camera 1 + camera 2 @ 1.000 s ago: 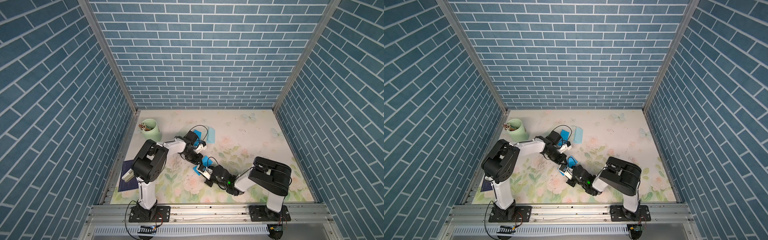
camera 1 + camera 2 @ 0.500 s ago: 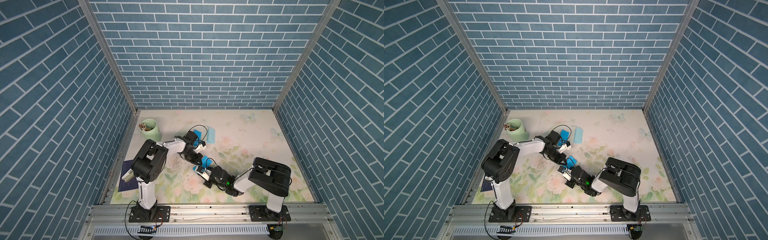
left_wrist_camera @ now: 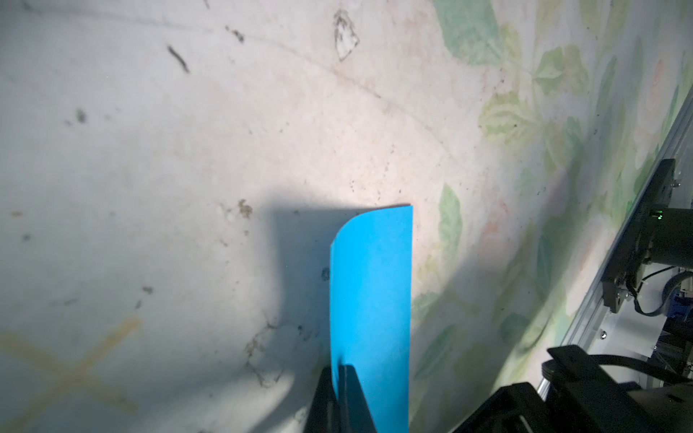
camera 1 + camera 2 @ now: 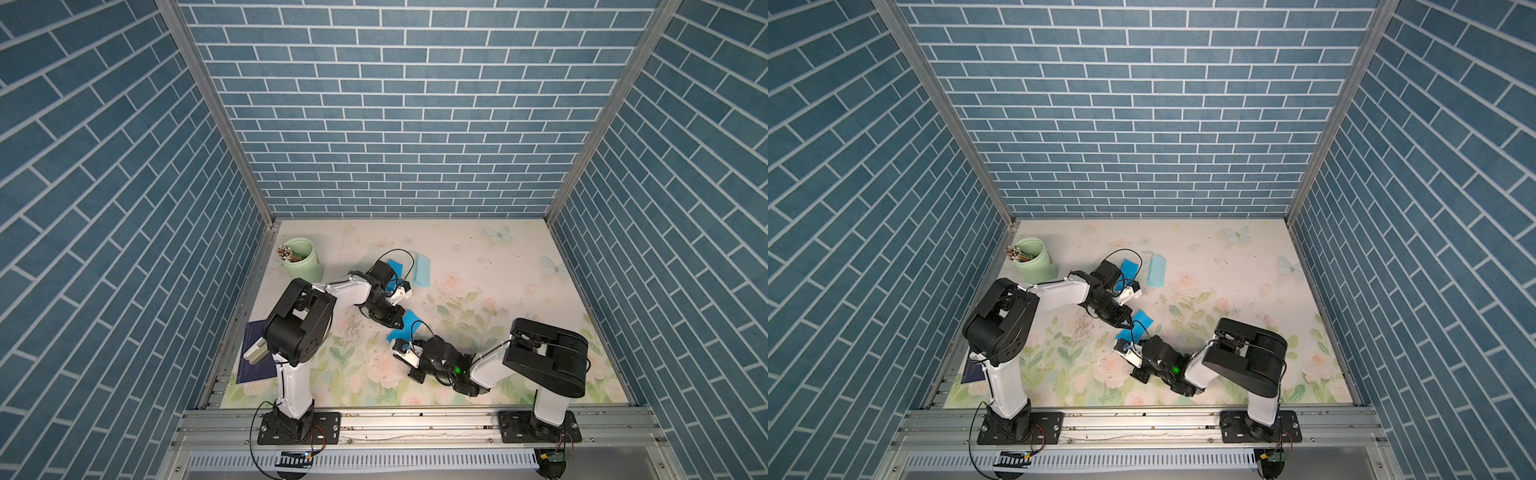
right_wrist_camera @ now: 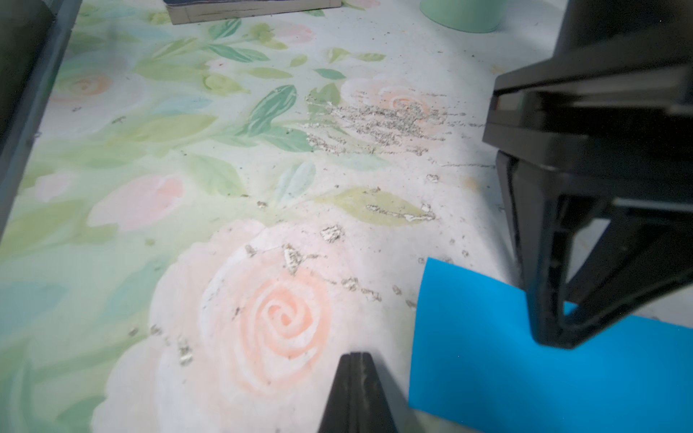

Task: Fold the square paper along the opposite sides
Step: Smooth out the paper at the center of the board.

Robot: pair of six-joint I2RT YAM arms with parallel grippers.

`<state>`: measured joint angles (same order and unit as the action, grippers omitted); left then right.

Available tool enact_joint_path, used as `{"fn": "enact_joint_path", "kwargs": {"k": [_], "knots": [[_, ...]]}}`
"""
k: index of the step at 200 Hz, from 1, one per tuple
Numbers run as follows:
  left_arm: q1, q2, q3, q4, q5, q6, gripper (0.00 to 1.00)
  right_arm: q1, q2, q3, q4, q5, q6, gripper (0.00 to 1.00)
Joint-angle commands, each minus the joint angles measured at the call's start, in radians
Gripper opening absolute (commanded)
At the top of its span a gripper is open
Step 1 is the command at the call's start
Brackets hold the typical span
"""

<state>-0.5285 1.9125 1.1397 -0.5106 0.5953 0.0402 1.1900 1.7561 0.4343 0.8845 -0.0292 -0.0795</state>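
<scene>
On the floral mat [image 3: 187, 150], blue paper [image 3: 371, 292] bowed upward, left claw [image 3: 339, 371] pinching its edge, right claw [image 5: 354, 360] pressed together alongside.

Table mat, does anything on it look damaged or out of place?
Yes. The floral mat is scraped: grey flaking patches cross a printed rose near the blue paper, with loose flecks scattered around.

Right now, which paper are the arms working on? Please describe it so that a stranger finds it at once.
On the floral table, look at the middle. The bright blue paper lies there, at the tip of the shut left gripper. Unlike the pale blue sheet and the other bright blue piece farther back, it is nearest the front rail.
</scene>
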Motion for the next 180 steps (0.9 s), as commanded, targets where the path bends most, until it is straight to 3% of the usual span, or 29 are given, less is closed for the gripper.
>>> {"fn": "enact_joint_path", "kwargs": {"k": [1,21,57,104,180], "knots": [[0.010,0.048,-0.039,-0.032,-0.111,-0.007,0.00,-0.023,-0.204,-0.051,-0.049,0.083,0.009,0.00],[-0.002,0.009,-0.071,-0.009,-0.086,-0.052,0.00,-0.137,-0.286,-0.052,-0.019,0.127,-0.032,0.00],[-0.007,-0.069,-0.152,0.109,-0.060,-0.246,0.00,-0.255,-0.191,-0.023,0.059,0.105,-0.070,0.00],[-0.009,-0.135,-0.219,0.165,-0.095,-0.397,0.00,-0.254,-0.044,0.047,0.068,0.003,-0.013,0.00],[-0.011,-0.141,-0.227,0.165,-0.121,-0.420,0.00,-0.222,0.118,0.081,0.068,0.053,0.012,0.00]]}}
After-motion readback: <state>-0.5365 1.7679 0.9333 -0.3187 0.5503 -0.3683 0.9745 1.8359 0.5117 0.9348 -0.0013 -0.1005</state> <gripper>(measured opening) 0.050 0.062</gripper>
